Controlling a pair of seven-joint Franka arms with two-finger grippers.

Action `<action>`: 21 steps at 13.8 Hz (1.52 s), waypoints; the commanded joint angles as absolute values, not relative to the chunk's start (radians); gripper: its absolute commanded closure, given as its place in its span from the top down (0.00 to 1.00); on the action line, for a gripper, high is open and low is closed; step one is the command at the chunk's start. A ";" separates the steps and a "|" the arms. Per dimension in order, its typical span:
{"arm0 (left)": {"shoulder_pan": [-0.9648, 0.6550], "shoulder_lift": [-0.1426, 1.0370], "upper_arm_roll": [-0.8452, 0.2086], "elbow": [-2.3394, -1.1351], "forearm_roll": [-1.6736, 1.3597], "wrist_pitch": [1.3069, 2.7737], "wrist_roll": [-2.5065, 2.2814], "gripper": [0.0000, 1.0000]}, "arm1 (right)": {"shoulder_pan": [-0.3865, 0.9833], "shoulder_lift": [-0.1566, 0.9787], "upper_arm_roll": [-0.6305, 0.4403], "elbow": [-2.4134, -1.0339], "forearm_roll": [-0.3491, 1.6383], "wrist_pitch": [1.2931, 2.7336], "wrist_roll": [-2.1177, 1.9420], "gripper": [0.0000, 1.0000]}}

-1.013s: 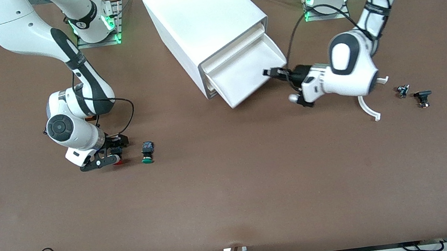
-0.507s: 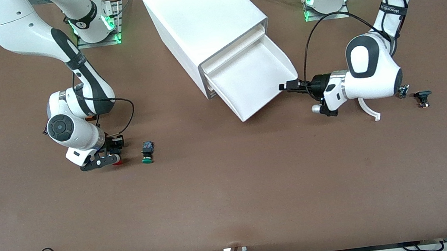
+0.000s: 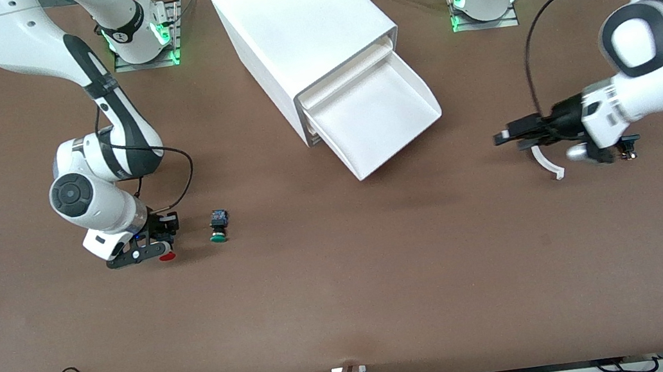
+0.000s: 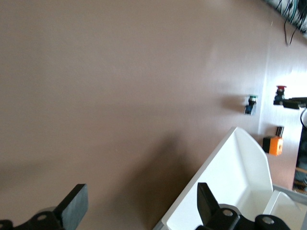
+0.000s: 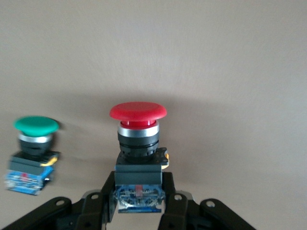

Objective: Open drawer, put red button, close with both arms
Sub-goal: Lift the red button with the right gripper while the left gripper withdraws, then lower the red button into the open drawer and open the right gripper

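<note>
front view: the cabinet (image 3: 296, 29) stands on the brown surface (image 3: 346, 288) between the two arm bases. the drawer (image 3: 377, 116) is pulled out toward the front camera and nothing shows inside it. the right claw (image 3: 149, 249) is low over the surface toward the right arm's end of the table, clenched on the red button (image 3: 167, 256), whose red cap shows at the claw tips. the green button (image 3: 219, 226) lies on the surface just beside the right claw, toward the cabinet. the left claw (image 3: 509, 136) hangs above the surface toward the left arm's end of the table, well apart from the drawer, with its fingers spread and nothing between them. a white curved part (image 3: 546, 163) lies on the surface under the left claw, and a small black part (image 3: 627, 145) lies next to it, nearer the table's end.

left wrist view: the two black fingers (image 4: 74, 206) of the left claw stand wide apart and hold nothing. the drawer (image 4: 225, 187) shows one open corner. farther off are the green button (image 4: 251, 103), the red button (image 4: 279, 92) and an orange block (image 4: 272, 144).

right wrist view: the right claw (image 5: 139, 201) grasps the black body of the red button (image 5: 138, 143), red cap pointing away from the camera. the green button (image 5: 33, 153) rests beside it on the surface (image 5: 192, 57), apart from the claw.
</note>
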State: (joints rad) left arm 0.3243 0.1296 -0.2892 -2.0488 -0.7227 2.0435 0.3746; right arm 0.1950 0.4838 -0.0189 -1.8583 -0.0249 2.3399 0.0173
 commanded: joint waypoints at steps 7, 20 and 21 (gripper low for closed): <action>0.224 -0.020 -0.219 -1.695 -0.044 1.634 0.104 1.00 | 0.193 0.456 0.210 -1.490 -0.048 2.078 -0.128 0.17; 0.201 -0.058 -0.236 -1.701 0.028 1.575 -0.051 1.00 | 0.512 0.509 0.399 -1.356 -0.186 2.094 -0.580 0.17; 0.201 -0.058 -0.236 -1.703 0.029 1.578 -0.051 1.00 | 0.546 0.529 0.397 -1.339 -0.193 2.092 -0.583 0.17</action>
